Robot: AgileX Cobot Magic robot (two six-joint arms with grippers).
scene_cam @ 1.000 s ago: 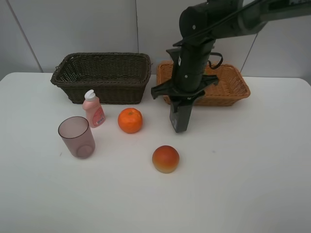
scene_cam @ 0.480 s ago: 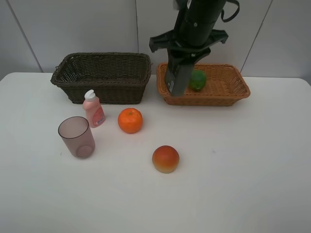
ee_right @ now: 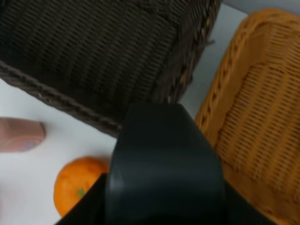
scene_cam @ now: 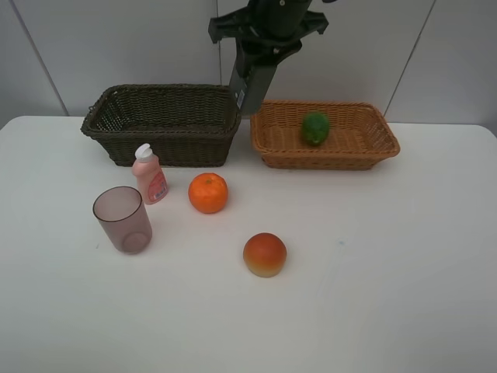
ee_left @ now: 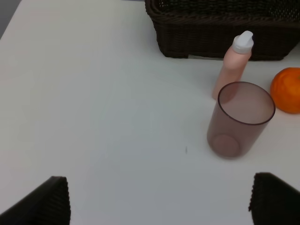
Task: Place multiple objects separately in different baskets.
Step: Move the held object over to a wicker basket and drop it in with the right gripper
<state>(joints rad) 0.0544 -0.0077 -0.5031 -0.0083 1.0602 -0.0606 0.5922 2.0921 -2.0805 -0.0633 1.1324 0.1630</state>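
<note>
My right tool [scene_cam: 262, 56] is shut and holds nothing. Seen from the high camera, it hangs in the air above the gap between the dark brown basket [scene_cam: 163, 90] and the light tan basket [scene_cam: 335, 158]. The tool's long axis runs close to vertical, with its free lower end tipped a little toward the dark basket. A small pale label shows on its side, too small for me to read. The lime [scene_cam: 315, 128] lies inside the tan basket.

On the white worktop [scene_cam: 380, 264] the pink bottle [scene_cam: 149, 176] stands upright just in front of the dark basket, white cap up. Its darker pink label is illegible. The orange [scene_cam: 208, 193] sits near it to the right. The translucent purple cup [scene_cam: 122, 219] stands mouth up, nearer the camera than the pink bottle. The peach [scene_cam: 265, 254], red on top and yellow low down, rests apart from the others toward the middle.

In my left wrist view, my left tool [ee_left: 161, 201] is spread wide and holds nothing, with one dark finger at each lower corner. Beyond it stand the cup, the pink bottle close behind the cup, part of the orange and the dark basket's wall.

In my right wrist view, the shut tool fills the foreground as a dark rounded block. Past it are both baskets side by side, the orange with a small green stem spot, and the blurred side of the pink bottle.
</note>
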